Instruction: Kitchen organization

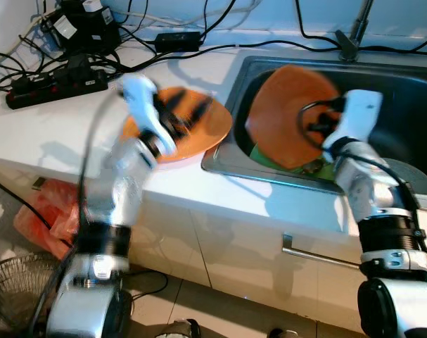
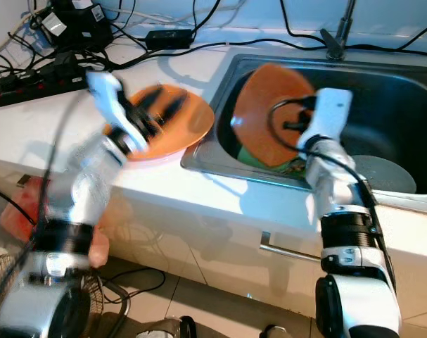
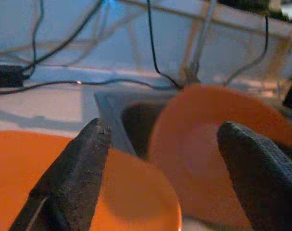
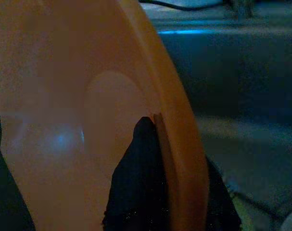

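right wrist view shows up close what the eye views cannot: the right gripper (image 4: 158,159) has its black fingers pinched on the rim of the round orange plastic plate (image 4: 88,120), one finger on each side. from the head, that plate (image 1: 294,116) stands tilted on its edge inside the steel kitchen sink (image 1: 403,91), with something green (image 1: 269,156) lying under it. left wrist view shows the left gripper (image 3: 165,173) with its two fingers spread wide and nothing between them. it hangs over a second flat orange plate (image 1: 199,127) that lies on the white counter (image 1: 51,127) just beside the sink. a black power strip (image 1: 55,84) sits on the counter too.
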`<state>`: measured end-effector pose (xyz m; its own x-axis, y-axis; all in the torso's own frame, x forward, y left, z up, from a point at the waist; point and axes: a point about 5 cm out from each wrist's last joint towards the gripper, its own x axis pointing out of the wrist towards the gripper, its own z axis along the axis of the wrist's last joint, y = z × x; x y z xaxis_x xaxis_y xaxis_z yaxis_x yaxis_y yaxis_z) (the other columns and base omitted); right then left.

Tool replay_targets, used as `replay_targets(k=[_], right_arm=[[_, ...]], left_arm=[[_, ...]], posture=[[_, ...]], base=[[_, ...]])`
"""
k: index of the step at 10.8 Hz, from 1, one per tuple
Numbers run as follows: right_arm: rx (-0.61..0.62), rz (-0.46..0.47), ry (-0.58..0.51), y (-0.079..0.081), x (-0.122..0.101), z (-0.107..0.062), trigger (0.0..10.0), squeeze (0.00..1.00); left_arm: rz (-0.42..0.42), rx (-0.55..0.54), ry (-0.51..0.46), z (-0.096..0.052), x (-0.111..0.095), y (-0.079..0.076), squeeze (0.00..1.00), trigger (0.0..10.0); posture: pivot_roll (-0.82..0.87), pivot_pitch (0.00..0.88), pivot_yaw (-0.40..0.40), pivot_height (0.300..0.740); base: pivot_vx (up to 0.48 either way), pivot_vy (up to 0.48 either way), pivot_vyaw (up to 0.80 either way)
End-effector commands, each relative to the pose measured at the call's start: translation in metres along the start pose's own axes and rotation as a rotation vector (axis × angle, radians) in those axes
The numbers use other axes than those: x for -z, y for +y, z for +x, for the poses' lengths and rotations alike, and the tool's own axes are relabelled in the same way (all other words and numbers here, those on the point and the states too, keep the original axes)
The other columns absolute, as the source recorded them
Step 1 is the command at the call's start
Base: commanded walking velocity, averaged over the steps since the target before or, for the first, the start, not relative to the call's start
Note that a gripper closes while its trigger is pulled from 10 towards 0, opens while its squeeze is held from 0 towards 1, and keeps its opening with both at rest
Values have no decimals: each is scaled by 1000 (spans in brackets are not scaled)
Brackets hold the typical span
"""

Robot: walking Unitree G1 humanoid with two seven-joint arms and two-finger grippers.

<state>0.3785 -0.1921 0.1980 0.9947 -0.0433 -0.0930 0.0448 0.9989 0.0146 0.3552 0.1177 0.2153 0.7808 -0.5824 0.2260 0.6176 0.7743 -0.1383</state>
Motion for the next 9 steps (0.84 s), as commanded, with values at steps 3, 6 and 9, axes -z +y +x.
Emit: replay_targets(k=[3, 6, 9], right_arm=[[-4, -175, -47, -3, -3, 2, 0, 0], [9, -278, -14, -12, 5, 15, 0, 0], [25, -298, -18, -18, 1, 21, 0, 0]], left_arm=[[87, 59, 22, -7, 0, -12, 1000, 10000], [109, 93, 67, -14, 5, -20, 1000, 10000], [88, 236, 173, -25, 13, -30, 200, 10000]], posture=[[55, 103, 109, 740], [81, 104, 104, 740], [104, 108, 109, 740]], base=[[0, 0, 0], [0, 0, 0], [0, 0, 0]])
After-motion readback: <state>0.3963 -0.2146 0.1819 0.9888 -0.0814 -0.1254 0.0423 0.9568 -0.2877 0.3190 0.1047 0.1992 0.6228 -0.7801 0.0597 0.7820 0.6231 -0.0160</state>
